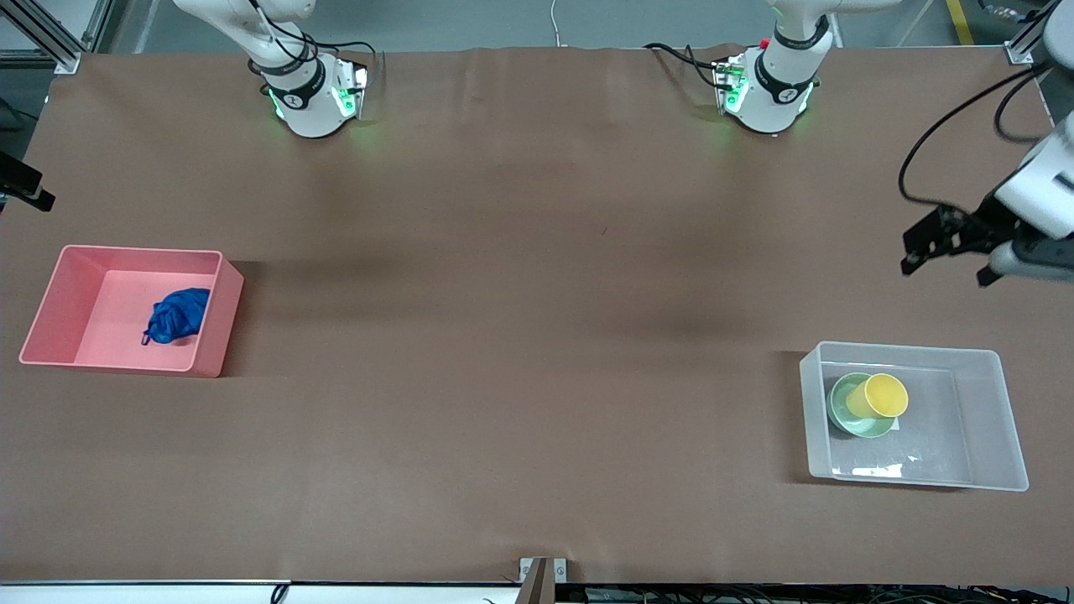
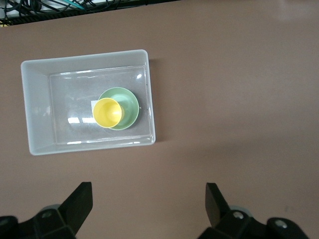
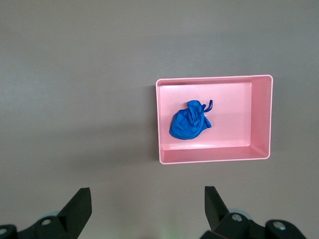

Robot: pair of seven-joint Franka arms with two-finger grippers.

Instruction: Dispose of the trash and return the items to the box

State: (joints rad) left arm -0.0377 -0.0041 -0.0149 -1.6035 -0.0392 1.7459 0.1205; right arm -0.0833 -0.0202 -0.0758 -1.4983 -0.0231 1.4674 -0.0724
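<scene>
A broad brown table [image 1: 520, 335] carries two bins at its ends. The clear translucent plastic box [image 1: 990, 419] sits below the left gripper [image 1: 948, 250], whose fingers are spread wide and empty. The opaque pink rectangular bin [image 1: 59, 302] lies under the right gripper [image 3: 148, 209], likewise spread and empty. In the box the mint-green bowl [image 1: 846, 417] holds the yellow plastic cup [image 1: 879, 396]. The crumpled blue wad of trash [image 1: 176, 315] rests in the pink bin.

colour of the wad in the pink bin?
Bright blue. The wad lies in the pink bin; the right wrist view shows it best.
</scene>
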